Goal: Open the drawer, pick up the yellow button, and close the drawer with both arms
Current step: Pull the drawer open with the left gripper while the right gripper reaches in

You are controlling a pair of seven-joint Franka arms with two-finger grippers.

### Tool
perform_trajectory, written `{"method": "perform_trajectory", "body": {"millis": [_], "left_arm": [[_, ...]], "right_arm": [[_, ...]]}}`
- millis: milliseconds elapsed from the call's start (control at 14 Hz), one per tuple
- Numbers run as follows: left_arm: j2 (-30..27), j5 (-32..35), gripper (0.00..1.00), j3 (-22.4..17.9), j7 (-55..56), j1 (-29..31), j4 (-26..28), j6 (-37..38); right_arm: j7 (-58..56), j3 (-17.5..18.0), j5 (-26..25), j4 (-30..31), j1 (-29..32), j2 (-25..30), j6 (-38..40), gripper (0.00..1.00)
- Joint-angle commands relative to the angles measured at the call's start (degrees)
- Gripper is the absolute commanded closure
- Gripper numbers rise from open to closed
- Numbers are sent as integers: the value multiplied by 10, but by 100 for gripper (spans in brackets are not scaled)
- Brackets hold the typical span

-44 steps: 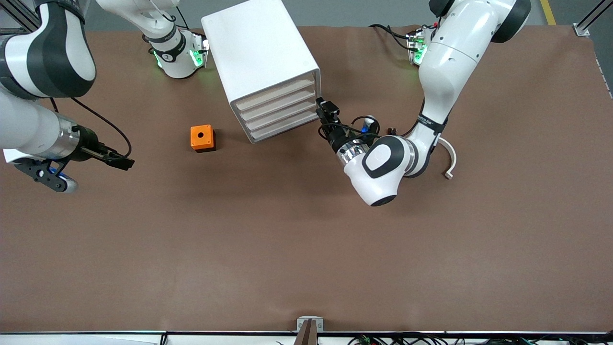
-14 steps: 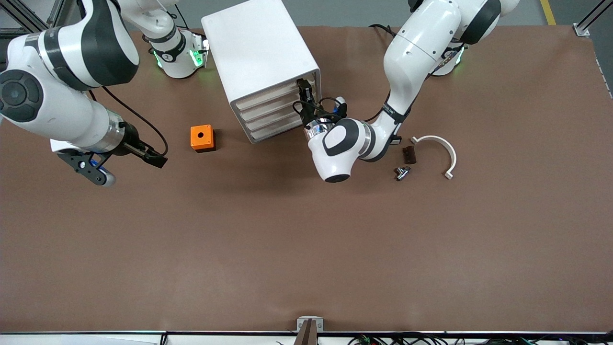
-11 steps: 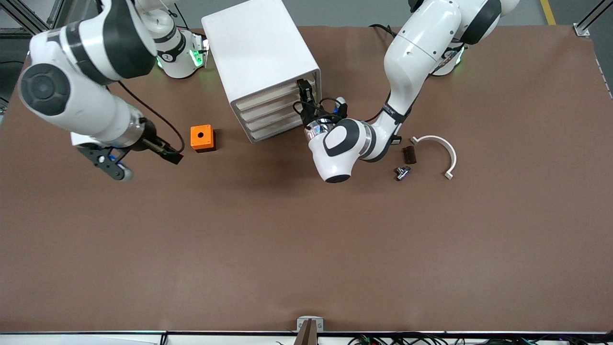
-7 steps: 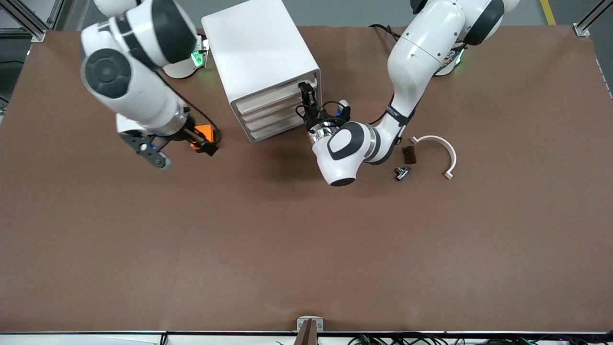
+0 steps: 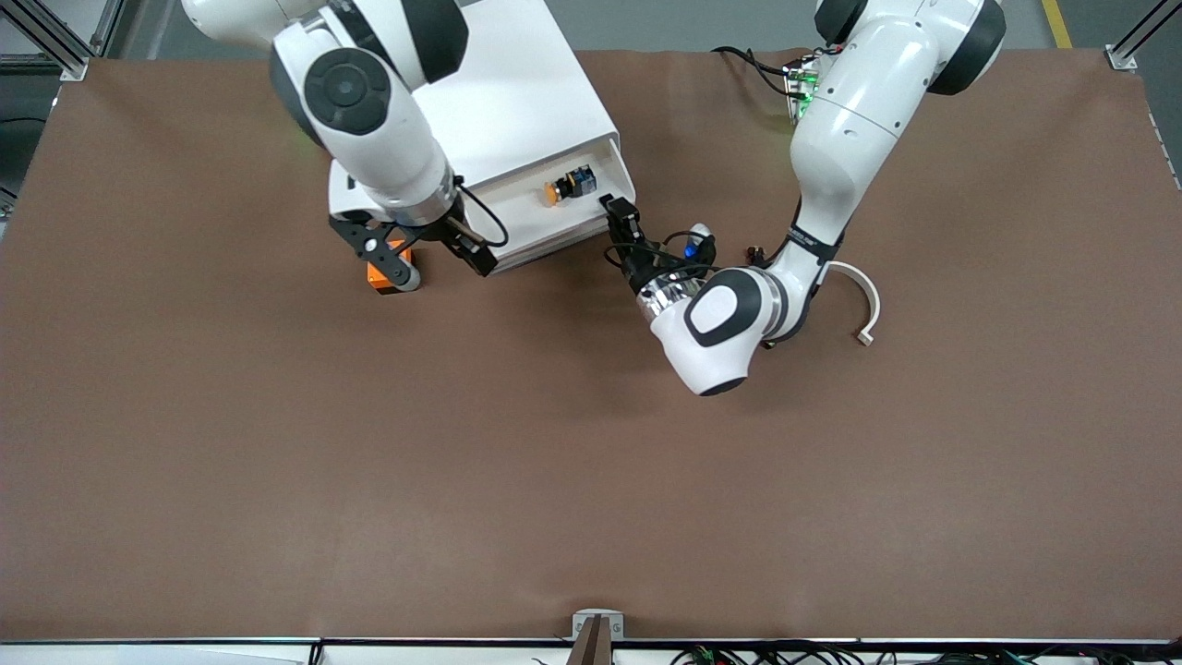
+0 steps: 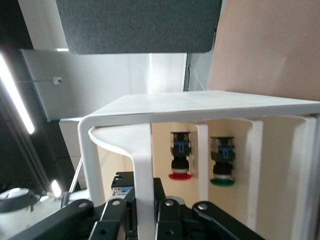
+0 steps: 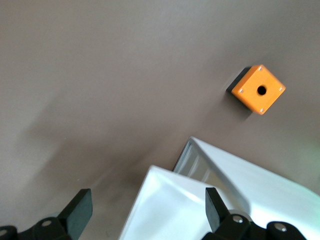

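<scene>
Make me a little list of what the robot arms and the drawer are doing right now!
drawer: top one pulled out of the white cabinet
button: lying in the open drawer, orange cap, not picked up yet
left tool: shut on the drawer's front edge
right tool: open, holding nothing, over the drawer's end nearest the orange cube
orange cube: on the table beside the cabinet, toward the right arm's end
white curved piece: on the table, toward the left arm's end

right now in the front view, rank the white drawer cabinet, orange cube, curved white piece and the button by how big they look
1. white drawer cabinet
2. curved white piece
3. orange cube, partly hidden by the right arm, so its rank against the curved piece is unsure
4. button in the open drawer
</scene>
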State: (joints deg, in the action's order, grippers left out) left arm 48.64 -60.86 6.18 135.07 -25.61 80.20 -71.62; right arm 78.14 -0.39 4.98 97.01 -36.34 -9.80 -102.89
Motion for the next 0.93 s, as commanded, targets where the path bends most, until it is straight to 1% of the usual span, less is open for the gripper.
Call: {"method": "perform_trajectory", "body": {"millis": [0,143,286,571,643,714,786,857], "left_arm": [[8,-17,89,-3,-4,27,-10,-5],[7,-17,89,-3,-6,42,-11,-6],[8,-17,87,-3,-9,54,-11,-8],[9,-16,83,-3,-12,57,-11,-17],[9,-17,70,-3,-10,57,-11,-21],[9,-17,48,-3,-10,58,-11,-24],[9,-18,36,-3,-13,59,-12,-27],[9,-18,31,-3,-13,64,-15,-33]], "right_arm": [[55,-6,4,11,-35,0,-36,0],[89,-6,4,11,-59,-4,-55,0],[119,-6,4,11,-78,-7,-67,0],[181,-7,0,9,-108,-30,-98,0],[201,-7,-4,7,-116,-40,-108,0],[218,-7,-6,6,-126,-49,-121,0],[232,-7,-8,3,-134,-58,-129,0],[243,-8,-12,-1,-141,-67,-135,0]]}}
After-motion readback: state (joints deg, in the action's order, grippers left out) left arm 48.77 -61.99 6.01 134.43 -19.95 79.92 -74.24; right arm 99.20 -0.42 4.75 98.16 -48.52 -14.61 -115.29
